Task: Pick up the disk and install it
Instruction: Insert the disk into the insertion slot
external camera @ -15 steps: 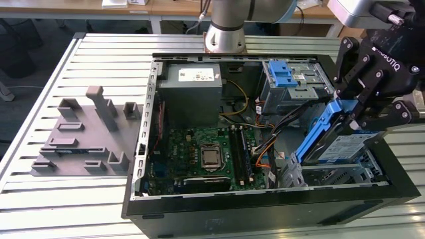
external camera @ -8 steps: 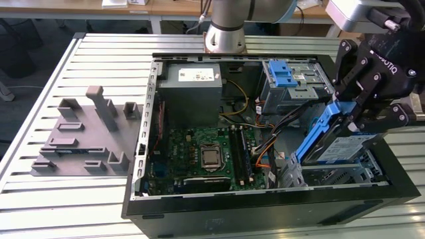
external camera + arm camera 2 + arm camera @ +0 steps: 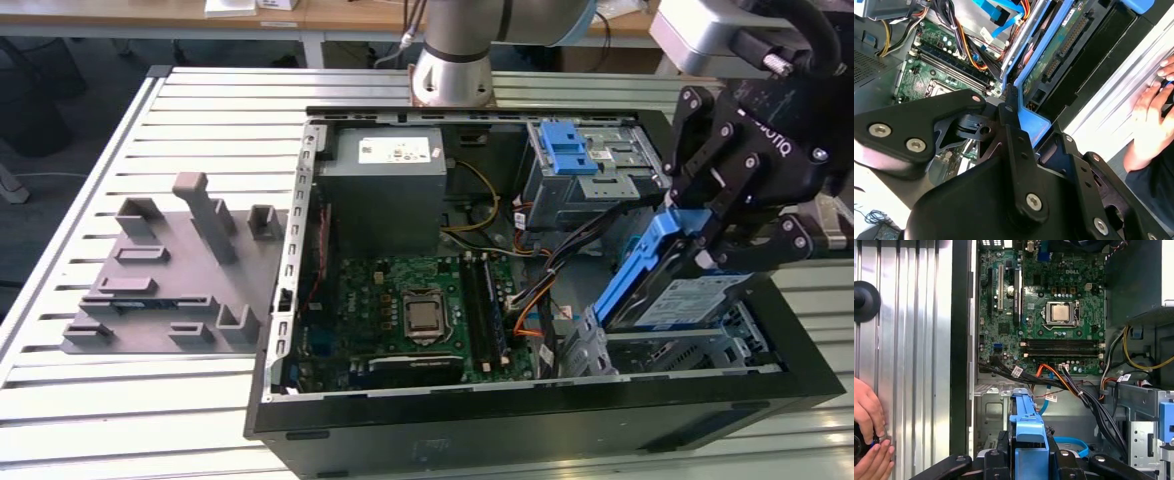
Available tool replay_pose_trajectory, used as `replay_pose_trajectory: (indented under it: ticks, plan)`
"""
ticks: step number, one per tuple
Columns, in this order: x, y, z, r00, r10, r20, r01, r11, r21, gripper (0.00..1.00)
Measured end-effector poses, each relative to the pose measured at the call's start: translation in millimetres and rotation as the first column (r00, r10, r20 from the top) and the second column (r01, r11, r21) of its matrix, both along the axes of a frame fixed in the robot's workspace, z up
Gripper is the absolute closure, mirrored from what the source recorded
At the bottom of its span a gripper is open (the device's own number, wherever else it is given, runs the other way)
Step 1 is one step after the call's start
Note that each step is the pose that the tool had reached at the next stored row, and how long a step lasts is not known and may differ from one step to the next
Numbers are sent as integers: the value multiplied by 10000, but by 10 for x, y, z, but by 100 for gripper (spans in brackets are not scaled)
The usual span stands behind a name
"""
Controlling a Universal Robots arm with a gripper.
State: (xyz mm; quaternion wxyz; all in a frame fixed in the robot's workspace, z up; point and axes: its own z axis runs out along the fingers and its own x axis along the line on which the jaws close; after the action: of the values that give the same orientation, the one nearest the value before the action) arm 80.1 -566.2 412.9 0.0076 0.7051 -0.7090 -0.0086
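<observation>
Fingers (image 3: 763, 248) of the gripper (image 3: 714, 240) are clamped on the upper end of the disk (image 3: 674, 300), which hangs tilted with its lower end at the metal drive bay (image 3: 667, 352), in the four o'clock corner of the open computer case (image 3: 534, 425) in the exterior view; whether it touches the bay I cannot tell. From the disk, the motherboard (image 3: 400, 310) lies at nine o'clock, the grey cage with a blue latch (image 3: 574, 160) at eleven o'clock and, farther off, the grey box (image 3: 387, 165) at ten o'clock.
</observation>
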Motion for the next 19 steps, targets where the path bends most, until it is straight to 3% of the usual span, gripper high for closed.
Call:
replay_pose_trajectory:
  ticks: [10,12,13,17,19]
  plan:
    - [0,0,-65,10000,0,2,0,10000,-2,64]
    - [0,0,-76,10000,0,0,0,10000,-3,62]
    - [0,0,-83,10000,-1,1,1,10000,2,56]
    - [0,0,-98,10000,0,0,0,10000,-2,56]
    - [0,0,-110,10000,0,0,0,10000,-4,64]
